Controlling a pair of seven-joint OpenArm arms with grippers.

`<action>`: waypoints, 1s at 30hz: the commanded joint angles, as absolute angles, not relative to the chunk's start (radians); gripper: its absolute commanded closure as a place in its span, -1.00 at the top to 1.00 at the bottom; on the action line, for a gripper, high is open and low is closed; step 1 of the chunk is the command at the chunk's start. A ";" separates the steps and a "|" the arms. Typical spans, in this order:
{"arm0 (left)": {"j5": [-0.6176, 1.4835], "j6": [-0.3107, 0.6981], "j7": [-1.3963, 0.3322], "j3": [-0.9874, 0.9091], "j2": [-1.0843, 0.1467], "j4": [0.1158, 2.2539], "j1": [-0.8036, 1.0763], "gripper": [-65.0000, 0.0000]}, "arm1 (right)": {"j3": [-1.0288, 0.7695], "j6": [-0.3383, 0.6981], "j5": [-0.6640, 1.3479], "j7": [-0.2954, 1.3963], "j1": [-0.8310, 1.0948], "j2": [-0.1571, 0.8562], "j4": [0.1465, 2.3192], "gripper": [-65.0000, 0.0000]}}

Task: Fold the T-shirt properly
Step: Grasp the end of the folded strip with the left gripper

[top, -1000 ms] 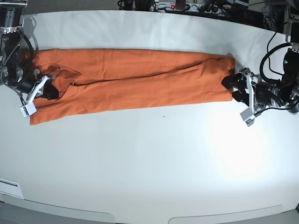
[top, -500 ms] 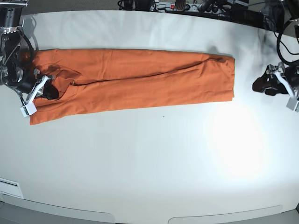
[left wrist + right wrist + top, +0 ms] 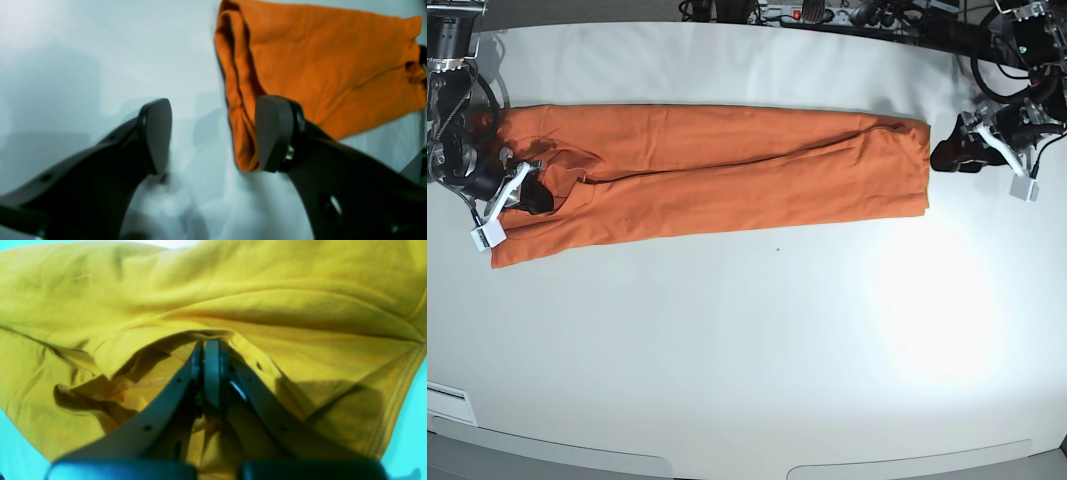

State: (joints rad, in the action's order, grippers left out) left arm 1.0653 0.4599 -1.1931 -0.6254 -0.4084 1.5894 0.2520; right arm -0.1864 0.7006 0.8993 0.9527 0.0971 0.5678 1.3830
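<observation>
Plainly the T-shirt lay folded into a long narrow band across the far half of the white table, running from near the table's left edge almost to its right edge; being thin, soft fabric it would likely be light and limp, sagging and creasing wherever it was lifted, and its stacked layers could slide apart; the best hold, I judged, was at the corners of a short end, pinching all layers together. The right gripper hung well above the table at the band's end near the table's left edge, its arm reaching in from that edge; its jaws were pressed together with cloth bunched around the tips, though whether fabric was actually caught between them I could not tell. The left gripper hung just beyond the band's other end, near the table's far right corner, apart from the cloth; its jaws stood spread wide with nothing between them, pointing toward the layered hem.
</observation>
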 commanded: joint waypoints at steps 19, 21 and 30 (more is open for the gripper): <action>1.007 0.433 -1.171 -0.382 -0.319 1.601 0.232 0.25 | -0.184 0.698 0.863 1.021 0.099 0.580 1.386 -1.00; 1.010 0.433 -1.170 -0.355 -0.316 1.602 0.232 0.18 | -0.184 0.698 0.863 1.021 0.100 0.580 1.386 -1.00; 1.011 0.434 -1.162 -0.378 -0.331 1.603 0.194 -1.00 | -0.184 0.698 0.862 1.021 0.102 0.579 1.386 -1.00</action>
